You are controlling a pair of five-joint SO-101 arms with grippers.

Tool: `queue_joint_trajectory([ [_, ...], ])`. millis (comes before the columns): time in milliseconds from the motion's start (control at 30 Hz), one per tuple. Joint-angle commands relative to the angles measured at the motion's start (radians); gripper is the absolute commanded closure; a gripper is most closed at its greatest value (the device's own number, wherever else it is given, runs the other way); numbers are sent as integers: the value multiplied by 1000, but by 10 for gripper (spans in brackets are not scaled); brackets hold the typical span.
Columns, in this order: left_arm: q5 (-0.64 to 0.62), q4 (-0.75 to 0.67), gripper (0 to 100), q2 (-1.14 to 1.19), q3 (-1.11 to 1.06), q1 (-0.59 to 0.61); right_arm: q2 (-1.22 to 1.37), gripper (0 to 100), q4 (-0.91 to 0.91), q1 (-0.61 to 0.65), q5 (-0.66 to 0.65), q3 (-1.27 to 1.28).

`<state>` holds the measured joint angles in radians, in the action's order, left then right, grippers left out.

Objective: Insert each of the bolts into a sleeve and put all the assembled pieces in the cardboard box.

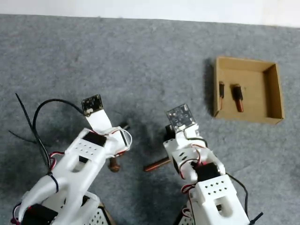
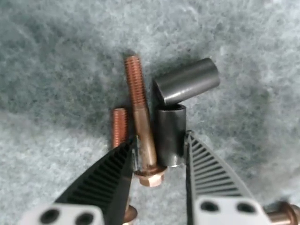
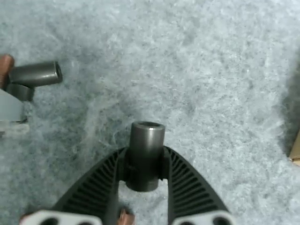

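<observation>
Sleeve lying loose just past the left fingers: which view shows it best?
Left wrist view: the sleeve lies whole, open end visible, past the fingers. Right wrist view: far off at the edge; high view: just a dark tip beside the left arm.

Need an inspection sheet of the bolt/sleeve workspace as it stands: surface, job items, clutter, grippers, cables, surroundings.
Surface: grey felt-like mat, flat.
Job's things: brown cardboard box holding two assembled bolt-and-sleeve pieces; loose copper-coloured bolts and dark cylindrical metal sleeves heaped together on the mat.
Clutter: nothing seen.
Grippers: left gripper open, astride one bolt and one sleeve of the heap; right gripper shut on a dark sleeve.
Cables: black cable looped out beside the left arm; red and white wires on both arms.
Surroundings: pale strip beyond the mat's far edge.
</observation>
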<state>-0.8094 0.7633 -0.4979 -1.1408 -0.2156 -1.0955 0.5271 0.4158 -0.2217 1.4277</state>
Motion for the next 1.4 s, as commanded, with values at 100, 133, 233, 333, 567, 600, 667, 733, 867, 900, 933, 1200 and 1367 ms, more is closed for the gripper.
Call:
queue_joint_trajectory([
  [100,2,0,847,-252,-67,15,-21,994,-28,-13,6,-5],
  [133,2,-2,847,-297,-91,18,-21,994,-28,-13,6,-5],
  [233,2,-2,847,-403,-150,21,-21,994,-28,-12,6,-5],
  [333,2,-2,847,-443,-180,22,-21,994,-28,-12,5,-5],
  [567,2,0,847,-291,-119,64,-21,994,-28,-13,5,-5],
  [600,2,9,847,-254,-101,62,-21,994,-28,-13,5,-5],
  [667,2,46,847,-180,-48,62,-21,994,-28,-13,5,-5],
  [733,2,72,847,-110,-2,62,-21,994,-28,-13,5,-5],
  [867,0,71,847,-7,47,59,-21,994,-28,-13,5,-5],
  [900,0,71,847,8,54,58,-21,994,-28,-13,5,-5],
  [933,0,71,847,19,61,47,-21,994,-28,-13,5,-5],
  [1200,0,72,847,94,70,-35,-21,994,-28,-13,5,-5],
  [1367,2,75,847,188,133,-36,-21,994,-28,-13,5,-5],
])
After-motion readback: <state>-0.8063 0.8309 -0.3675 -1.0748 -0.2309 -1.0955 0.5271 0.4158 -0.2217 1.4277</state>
